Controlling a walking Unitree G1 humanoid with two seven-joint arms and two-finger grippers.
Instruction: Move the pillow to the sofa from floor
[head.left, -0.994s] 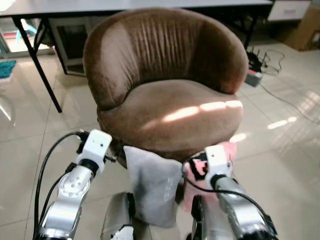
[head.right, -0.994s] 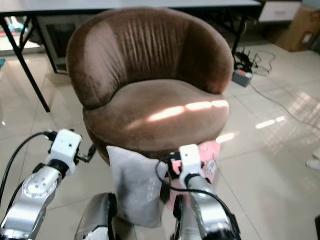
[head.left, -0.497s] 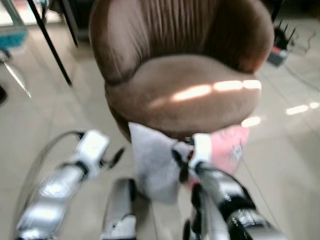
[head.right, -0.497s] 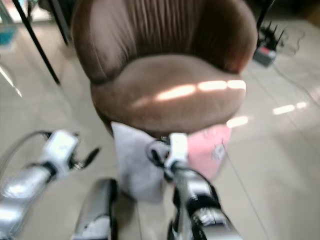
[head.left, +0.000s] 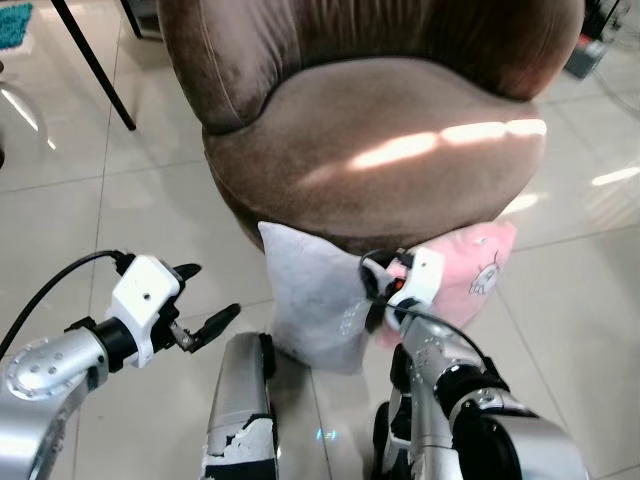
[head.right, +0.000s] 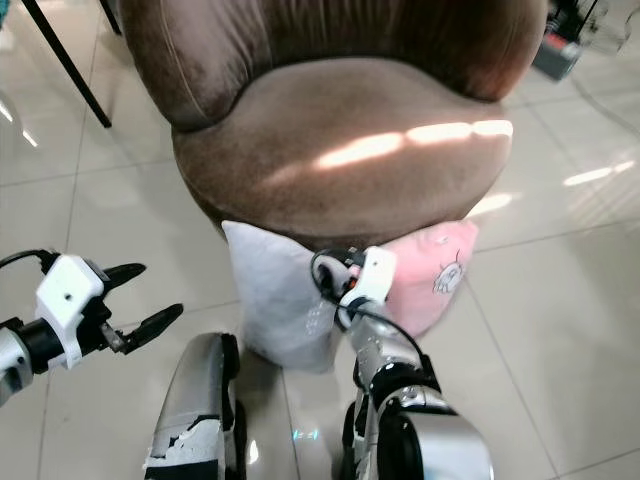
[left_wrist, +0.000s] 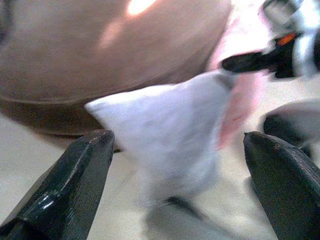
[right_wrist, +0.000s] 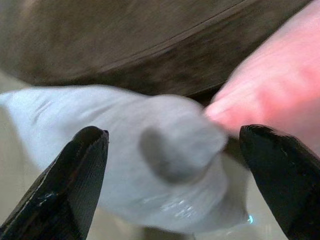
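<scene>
While the robot's own silver legs (head.left: 238, 420) stand nearest on the tiled floor (head.left: 70, 230), the left tool (head.left: 205, 300) hangs out to the left of the pillows, its two black fingers spread and holding nothing. The right tool (right_wrist: 170, 175) has come forward over the last second and now sits at the upper corner of the grey pillow (head.left: 315, 295), fingers wide apart with that corner between them; whether either finger touches the cloth is hard to say, since the wrist picture is blurred. The grey pillow is on the floor, upright, leaning against the front of the brown sofa (head.left: 380, 150). Touching its right side is a pink pillow (head.left: 470, 275), also on the floor against the sofa's base. The head has tipped down in the same second, so the whole scene has slid in the frame, while the pillows seem to sit where they were. In my judgement the reach is nearly finished and the grasp is the step in hand: nothing is lifted yet, and the seat beyond, crossed by a streak of sunlight, waits empty
</scene>
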